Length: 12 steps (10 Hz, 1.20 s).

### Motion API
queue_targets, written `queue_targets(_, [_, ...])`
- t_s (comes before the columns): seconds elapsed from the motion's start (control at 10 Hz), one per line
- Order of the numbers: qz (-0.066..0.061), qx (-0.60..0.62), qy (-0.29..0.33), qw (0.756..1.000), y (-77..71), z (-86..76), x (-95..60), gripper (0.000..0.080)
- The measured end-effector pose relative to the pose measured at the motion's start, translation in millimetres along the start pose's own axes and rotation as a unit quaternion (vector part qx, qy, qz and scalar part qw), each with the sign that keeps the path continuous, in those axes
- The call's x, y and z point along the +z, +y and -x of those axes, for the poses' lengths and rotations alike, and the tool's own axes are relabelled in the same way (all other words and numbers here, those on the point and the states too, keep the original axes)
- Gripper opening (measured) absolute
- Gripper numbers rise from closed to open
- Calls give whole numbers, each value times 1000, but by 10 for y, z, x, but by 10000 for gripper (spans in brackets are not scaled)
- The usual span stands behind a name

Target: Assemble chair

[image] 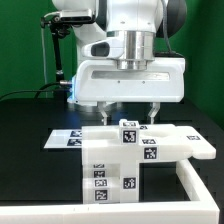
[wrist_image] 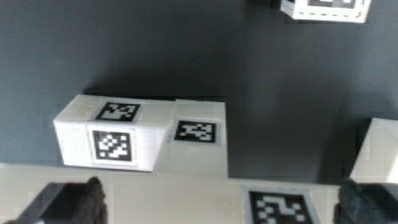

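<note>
Pincer (image: 134, 117): spread wide, gripping nothing, poised right above the chair.
Chair (image: 120, 155): white tagged parts, sitting on the black table (image: 30, 140).

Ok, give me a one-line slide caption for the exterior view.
Open tool poised just above the white tagged chair parts on the black table, nothing held.

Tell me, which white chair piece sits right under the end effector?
The broad, flat tagged piece in the middle, below the end effector; the other pieces lie around it.
</note>
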<state>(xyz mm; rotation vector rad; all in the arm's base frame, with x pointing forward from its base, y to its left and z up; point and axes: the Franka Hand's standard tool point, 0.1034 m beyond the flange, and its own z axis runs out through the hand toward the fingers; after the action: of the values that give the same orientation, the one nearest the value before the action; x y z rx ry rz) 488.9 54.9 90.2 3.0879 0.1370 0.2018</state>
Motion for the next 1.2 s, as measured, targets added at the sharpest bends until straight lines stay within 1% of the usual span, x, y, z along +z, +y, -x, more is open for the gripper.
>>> queue_targets(0.2, [-2,-3,-10,1000,-174,181,104,649])
queue_targets(0.3, [-1,-9,-9,1000,-177,223,150,649])
queue_targets(0.6, [-1,-11,-8,1000,-169,226,157,649])
queue_targets(0.7, [-2,-1,-10,1000,-148,256,180,649])
queue_targets(0.8, [-5,23,-18,1000,-109,352,257,649])
queue_targets(0.9, [-4,23,-22,999,-163,445,327,649])
queue_targets(1.0, [-2,21,-27,999,-182,517,386,649])
queue_targets(1.2, [1,19,-33,999,-208,601,493,649])
